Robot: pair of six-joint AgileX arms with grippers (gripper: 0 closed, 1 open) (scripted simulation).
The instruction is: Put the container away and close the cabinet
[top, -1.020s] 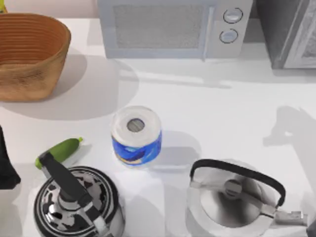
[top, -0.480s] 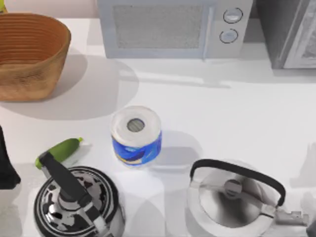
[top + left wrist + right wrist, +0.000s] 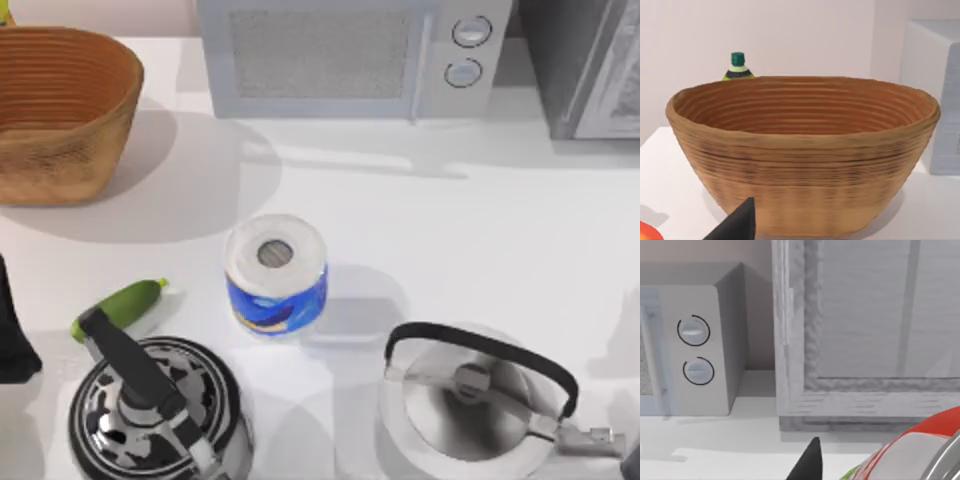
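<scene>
Container (image 3: 920, 452), the little red can with white letters and a bit of green low down, sits right up close to the right arm's wrist camera. One dark fingertip (image 3: 809, 460) of the right gripper pokes up just beside it. I cannot tell if the fingers are squeezing the can or how wide they are. Past the can stands the grey cabinet (image 3: 865, 330), and its door looks shut. The white microwave (image 3: 690, 350) with two round knobs sits next to the cabinet.

One dark fingertip (image 3: 737, 224) of the left gripper shows in the left wrist view, and I cannot tell how far those fingers are open either. It points at a big brown woven basket (image 3: 805, 155). A bottle with a green cap (image 3: 738, 66) peeks up behind the basket.

From above, the left arm (image 3: 12, 330) rests at the table's left edge. A white-and-blue paper roll (image 3: 276, 272) stands in the middle of the white table (image 3: 480, 230). A green cucumber (image 3: 120, 306) lies near a black-and-white kettle (image 3: 155, 410). A silver kettle (image 3: 475, 400) sits at the front right.
</scene>
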